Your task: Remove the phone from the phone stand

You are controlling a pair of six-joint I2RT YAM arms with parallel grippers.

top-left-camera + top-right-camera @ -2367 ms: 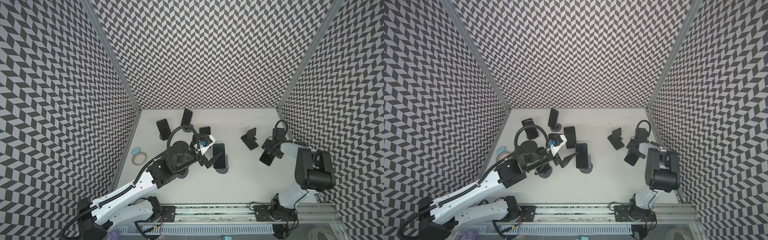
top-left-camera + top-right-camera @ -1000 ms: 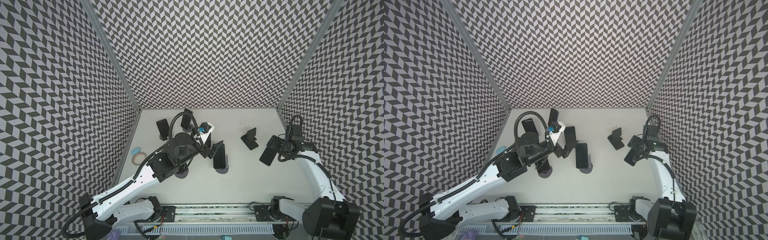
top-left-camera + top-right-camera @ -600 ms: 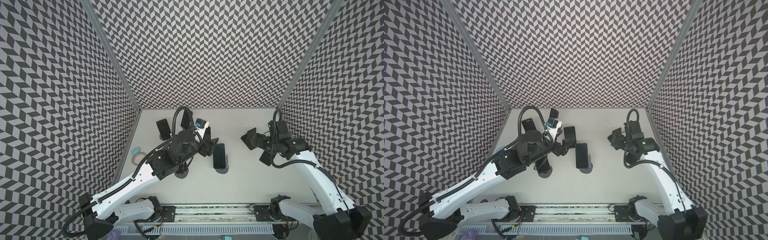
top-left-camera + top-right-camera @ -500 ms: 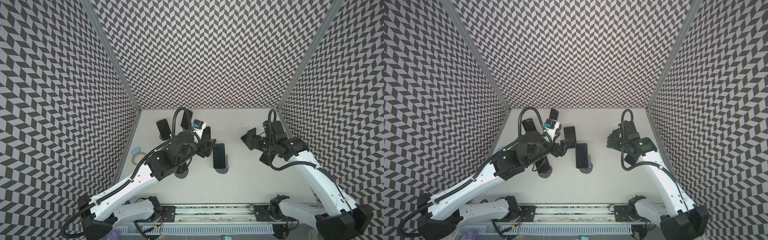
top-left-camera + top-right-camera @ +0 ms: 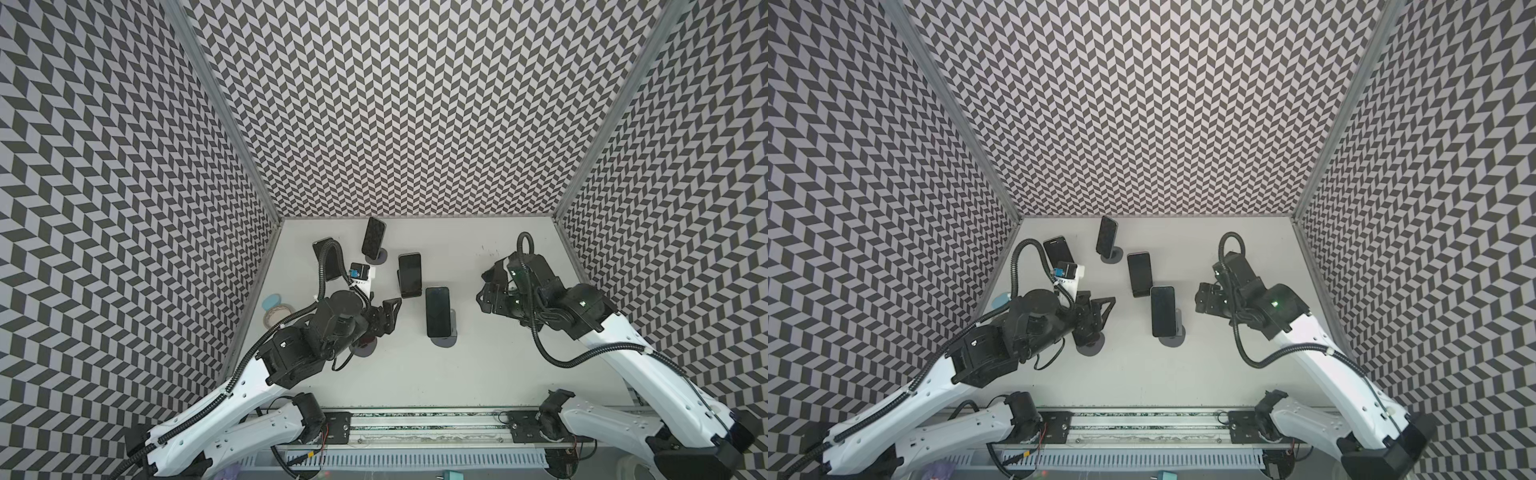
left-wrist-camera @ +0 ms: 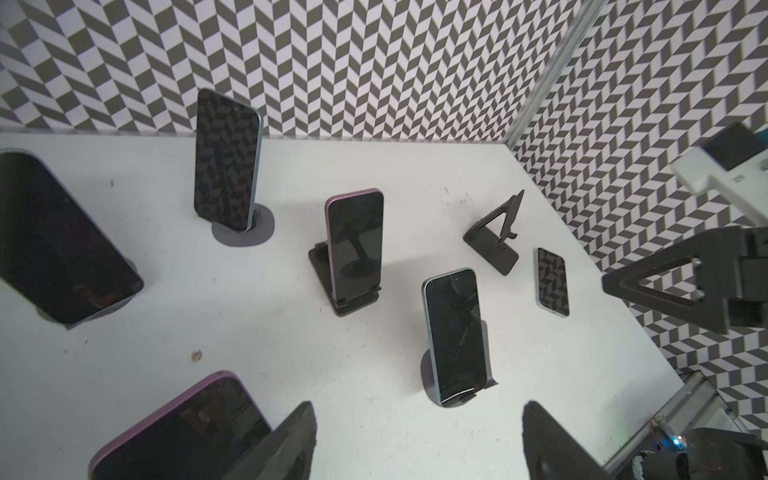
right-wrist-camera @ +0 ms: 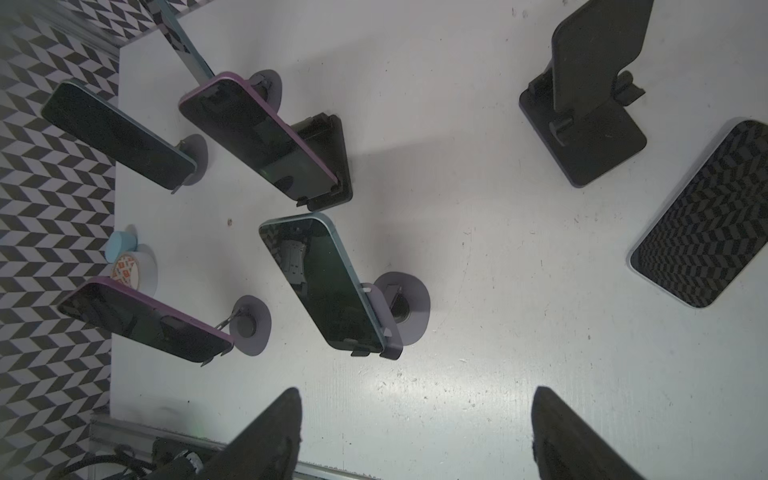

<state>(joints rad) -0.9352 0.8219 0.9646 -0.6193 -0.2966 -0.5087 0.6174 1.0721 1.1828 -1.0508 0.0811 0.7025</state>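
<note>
since the left fingers (image 6: 286, 449) and the right fingers (image 7: 266, 436) are each spread wide with nothing between them, neither arm has a hold on anything; both hang above the surface (image 5: 478, 374), pointed toward each other across its middle. between them, in both top views, stands the teal-edged phone (image 5: 437, 311), which i take to be the one in question, though four other phones are propped up as well. it leans back on a round grey stand (image 7: 419, 291), its lower edge caught by small lips, so the screen faces up and forward; that tilt and those lips are why, i judge, it cannot simply be slid off and has to be lifted along its own slope. just behind it a purple-edged phone (image 6: 355, 245) leans on a black folding stand (image 6: 320, 274) in the same manner. toward the right wall an empty black stand (image 7: 582, 124) sits with a flat phone (image 7: 702, 216) just beside it, screen up, which reads as one removal already done. the left fingers hover close to another purple phone (image 6: 178, 428), so they might equally be aiming there; i cannot tell which. a roll of tape (image 7: 129, 266) rests by the left wall, clear of the work. the long edges of the teal-edged phone stand free of its holder, and that is where wide-open fingers would fit.
</note>
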